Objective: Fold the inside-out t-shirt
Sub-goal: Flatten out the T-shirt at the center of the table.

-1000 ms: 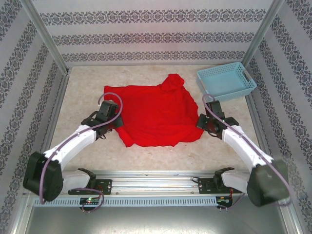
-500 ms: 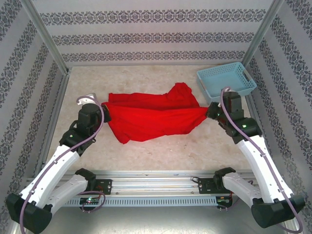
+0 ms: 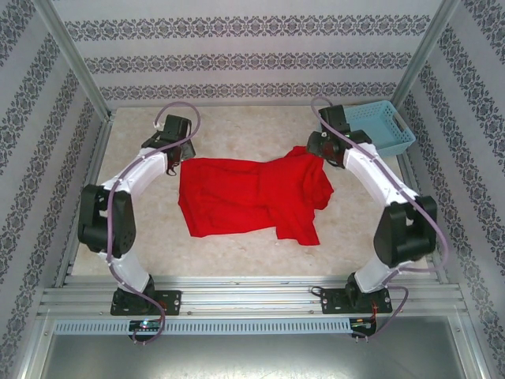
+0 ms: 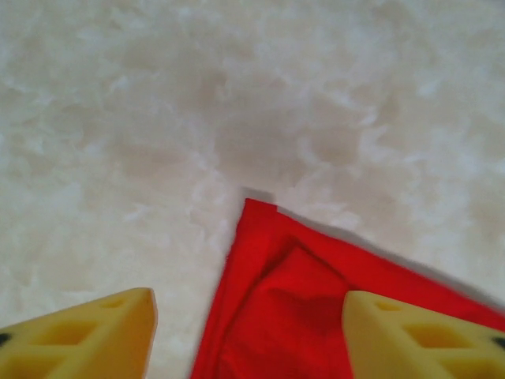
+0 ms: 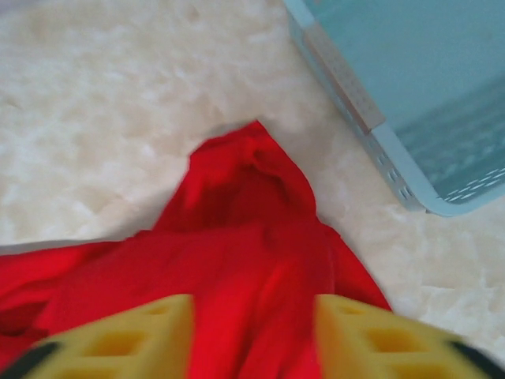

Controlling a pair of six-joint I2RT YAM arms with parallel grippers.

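Red t-shirt (image 3: 252, 197), lying rumpled across the middle of a pale marbled counter (image 3: 237, 253). From above we see it spread wider than it is deep, with cloth bunched up at its far right corner. Two white arms reach in from the near edge, one to each far corner of the shirt.

The left gripper (image 4: 248, 300) hovers over the far left corner. In its wrist view we see its yellow fingers (image 4: 87, 335) spread well apart, with the folded red corner lying flat on the counter between them, not pinched.

The right gripper (image 5: 254, 308) hangs over the far right corner. Its fingers are likewise spread, with red cloth below and between them, and we see no grip on it.

A light blue basket (image 5: 394, 158) stands at the counter's far right, near the shirt but apart from it.
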